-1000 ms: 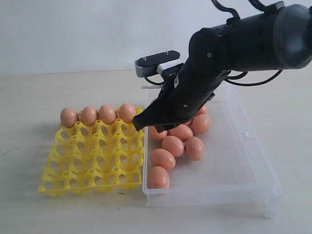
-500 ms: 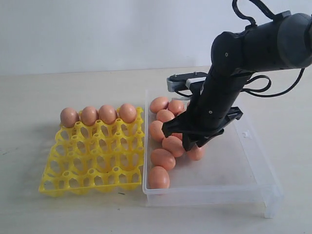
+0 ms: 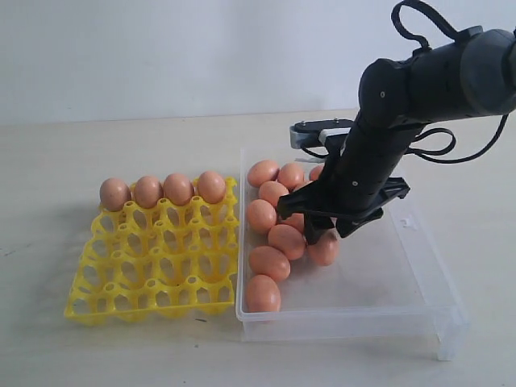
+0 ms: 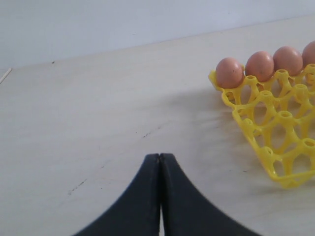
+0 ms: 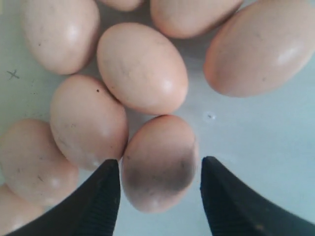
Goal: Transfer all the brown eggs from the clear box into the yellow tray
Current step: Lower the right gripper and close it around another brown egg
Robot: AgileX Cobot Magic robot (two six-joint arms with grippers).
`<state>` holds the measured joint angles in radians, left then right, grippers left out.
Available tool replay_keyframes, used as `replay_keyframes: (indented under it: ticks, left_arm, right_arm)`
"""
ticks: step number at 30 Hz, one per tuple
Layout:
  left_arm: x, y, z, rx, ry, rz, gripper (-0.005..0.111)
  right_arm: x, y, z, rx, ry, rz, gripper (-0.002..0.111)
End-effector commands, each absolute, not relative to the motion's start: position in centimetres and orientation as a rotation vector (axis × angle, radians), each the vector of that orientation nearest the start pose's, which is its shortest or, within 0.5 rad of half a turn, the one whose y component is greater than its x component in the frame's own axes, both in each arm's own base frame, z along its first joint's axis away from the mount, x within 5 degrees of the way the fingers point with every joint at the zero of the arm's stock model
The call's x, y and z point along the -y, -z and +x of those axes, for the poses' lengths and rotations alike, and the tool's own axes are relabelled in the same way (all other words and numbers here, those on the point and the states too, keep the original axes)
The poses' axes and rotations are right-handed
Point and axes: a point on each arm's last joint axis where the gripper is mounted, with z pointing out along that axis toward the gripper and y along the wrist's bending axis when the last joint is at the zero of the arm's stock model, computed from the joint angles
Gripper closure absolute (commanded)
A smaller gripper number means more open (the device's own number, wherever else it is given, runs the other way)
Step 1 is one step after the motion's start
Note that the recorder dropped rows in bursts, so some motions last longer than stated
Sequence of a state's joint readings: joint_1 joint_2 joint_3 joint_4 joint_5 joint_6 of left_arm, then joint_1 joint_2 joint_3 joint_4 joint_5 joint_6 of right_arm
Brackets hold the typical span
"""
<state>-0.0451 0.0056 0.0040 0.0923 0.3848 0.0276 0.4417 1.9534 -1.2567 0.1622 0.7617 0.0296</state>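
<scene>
- Right tool (image 5: 158, 163) spread wide, straddling a brown egg (image 5: 160, 142) in the clear box (image 3: 379, 282)
- Left tool (image 4: 160, 164) pinched together, holding nothing, near the yellow tray (image 4: 243, 118)

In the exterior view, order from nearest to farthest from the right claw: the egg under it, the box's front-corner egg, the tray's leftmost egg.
1. Egg under the right claw, inside the clear box.
2. Front-corner egg, at its near left.
3. Leftmost tray egg, far left.
</scene>
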Motion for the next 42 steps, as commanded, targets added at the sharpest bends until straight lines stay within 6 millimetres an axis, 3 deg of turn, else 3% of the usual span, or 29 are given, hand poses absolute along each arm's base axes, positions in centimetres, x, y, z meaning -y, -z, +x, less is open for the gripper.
replay_keyframes:
  ticks: [1,18,36,39,42]
  left_arm:
    - [0.0,-17.9,5.3,-1.857,-0.069,0.121,0.107]
    - [0.0,-17.9,5.3,-1.857,-0.069,0.121,0.107]
    - [0.0,-17.9,5.3,-1.857,-0.069,0.121,0.107]
    - [0.0,-17.9,5.3,-1.857,-0.069,0.121,0.107]
    - [0.0,-17.9,5.3,-1.857,-0.069,0.121,0.107]
  right_arm:
    - [-16.3,-15.0,34.4,-2.948,-0.239,-0.402,0.058]
    - [-16.8,-14.1,35.4,-2.87,-0.275,-0.34,0.058]
    - [-16.8,-11.2,35.7,-2.908,-0.24,-0.378,0.055]
    - [-16.8,-11.2,35.9,-2.887,-0.235,-0.383,0.06]
    - [-16.9,-11.6,36.1,-2.854,-0.231,-0.4,0.077]
